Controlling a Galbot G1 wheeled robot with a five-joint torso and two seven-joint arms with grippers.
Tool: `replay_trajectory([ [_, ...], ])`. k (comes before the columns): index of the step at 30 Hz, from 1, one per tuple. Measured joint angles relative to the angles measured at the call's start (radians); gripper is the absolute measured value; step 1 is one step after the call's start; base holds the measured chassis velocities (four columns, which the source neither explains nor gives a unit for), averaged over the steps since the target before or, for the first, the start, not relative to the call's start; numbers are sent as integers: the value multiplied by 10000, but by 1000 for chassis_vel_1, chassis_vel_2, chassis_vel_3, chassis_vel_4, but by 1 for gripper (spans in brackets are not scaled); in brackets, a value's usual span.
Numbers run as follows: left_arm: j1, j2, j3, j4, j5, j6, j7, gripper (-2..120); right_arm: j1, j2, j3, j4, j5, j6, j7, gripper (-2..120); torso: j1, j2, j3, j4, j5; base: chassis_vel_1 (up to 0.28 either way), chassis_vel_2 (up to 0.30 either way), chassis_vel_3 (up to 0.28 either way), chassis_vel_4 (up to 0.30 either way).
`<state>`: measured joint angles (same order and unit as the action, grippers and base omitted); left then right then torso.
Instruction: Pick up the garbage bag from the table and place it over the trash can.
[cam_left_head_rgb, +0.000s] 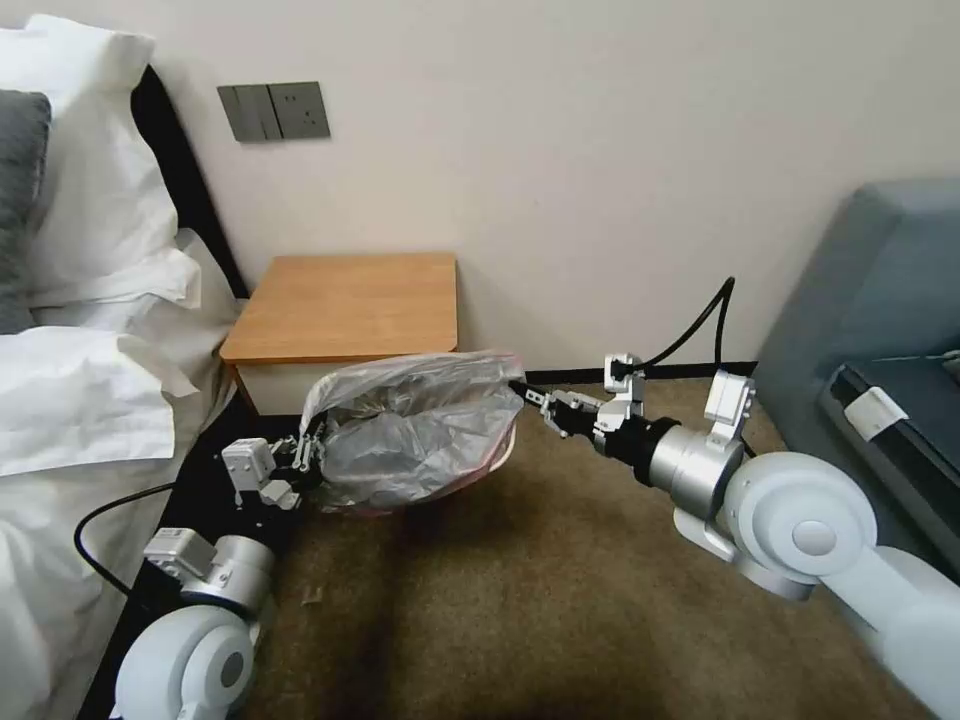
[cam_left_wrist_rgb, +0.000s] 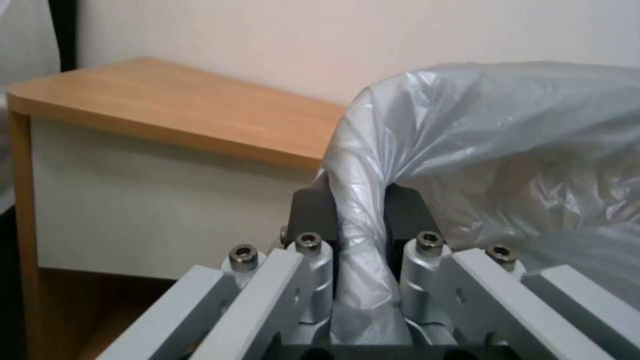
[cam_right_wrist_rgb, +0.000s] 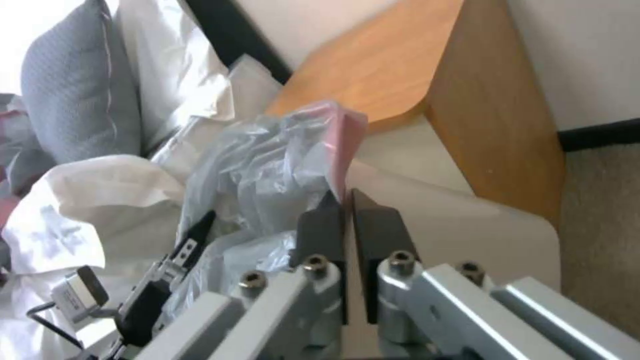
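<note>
The garbage bag (cam_left_head_rgb: 410, 425), grey, crinkly and translucent, hangs stretched between my two grippers just in front of the table (cam_left_head_rgb: 345, 305). My left gripper (cam_left_head_rgb: 310, 450) is shut on the bag's left edge; in the left wrist view the plastic (cam_left_wrist_rgb: 507, 150) runs bunched between its fingers (cam_left_wrist_rgb: 407, 210). On the other side, my right gripper (cam_left_head_rgb: 520, 388) is shut on the pinkish right edge (cam_right_wrist_rgb: 347, 135). The cream trash can (cam_right_wrist_rgb: 467, 225) stands below the bag beside the table (cam_right_wrist_rgb: 387, 75), mostly covered by the plastic in the head view.
A bed with white linen (cam_left_head_rgb: 80, 400) and a grey pillow (cam_right_wrist_rgb: 73, 85) lies close on the left. A grey-blue sofa (cam_left_head_rgb: 880, 300) stands at the right. Brown carpet (cam_left_head_rgb: 550, 600) spreads in front. A black cable (cam_left_head_rgb: 100, 520) loops by the left arm.
</note>
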<state>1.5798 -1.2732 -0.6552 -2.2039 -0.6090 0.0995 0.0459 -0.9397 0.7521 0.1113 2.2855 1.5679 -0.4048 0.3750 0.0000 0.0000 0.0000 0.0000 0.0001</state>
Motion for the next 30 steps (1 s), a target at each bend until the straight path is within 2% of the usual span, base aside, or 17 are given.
replay_trajectory([
  [2, 0, 0, 0, -3, 1, 0, -1, 9, -2, 8, -3, 0, -2, -8, 5, 10, 0, 0, 0, 0, 0, 0, 0, 0, 0],
  [3, 3, 0, -10, -10, 4, -5, -14, 9, -4, 30, -12, 3, -10, -23, 32, 18, 0, 0, 1, 0, -1, 0, 0, 0, 0],
  [5, 10, -1, -25, -15, 7, -8, -18, 9, -6, 31, -10, 4, -17, -27, 50, 22, 1, 0, 0, 0, -1, 0, 0, 0, 0],
  [6, 16, -2, -27, -18, 6, -7, -19, 9, -15, 32, -12, 14, -17, -35, 51, 30, 0, 0, 0, 0, -1, 0, 0, 0, 0],
  [8, 23, -2, -35, -18, 6, -7, -21, 9, -28, 26, -10, 24, -16, -44, 54, 32, 1, 0, 1, 0, -1, 0, 0, 0, 0],
  [9, 27, -2, -49, -26, 6, -7, -21, 9, -53, 11, 7, 58, -15, -50, 58, 39, 0, 0, 0, 1, -1, 0, 0, 0, 0],
  [11, 27, -2, -60, -35, -3, -9, -22, 9, -113, 0, 37, 103, -7, -53, 58, 38, 0, 0, 0, 0, -1, 0, 0, 0, 0],
  [14, 5, 5, -58, -37, -19, -10, -22, 9, -158, 44, 42, 67, -37, 10, 48, 25, 0, 0, 0, 0, -1, 0, 0, 0, 0],
  [18, -6, 10, -54, -34, -26, -12, -22, 9, -158, 94, 31, -39, -68, 41, 42, 15, 0, 0, 0, 0, -1, 0, 0, 0, 0],
  [21, -4, 26, -60, -9, -32, -14, -22, 9, -142, 129, 29, -80, -96, 99, 18, 0, 0, 0, 0, 0, -1, 0, 0, 0, 0],
  [30, 34, 32, -60, 2, -21, -36, 28, 9, 285, 287, -44, -409, -169, 305, 41, 0, 1, 0, 0, 0, -1, 0, 0, 0, 0],
])
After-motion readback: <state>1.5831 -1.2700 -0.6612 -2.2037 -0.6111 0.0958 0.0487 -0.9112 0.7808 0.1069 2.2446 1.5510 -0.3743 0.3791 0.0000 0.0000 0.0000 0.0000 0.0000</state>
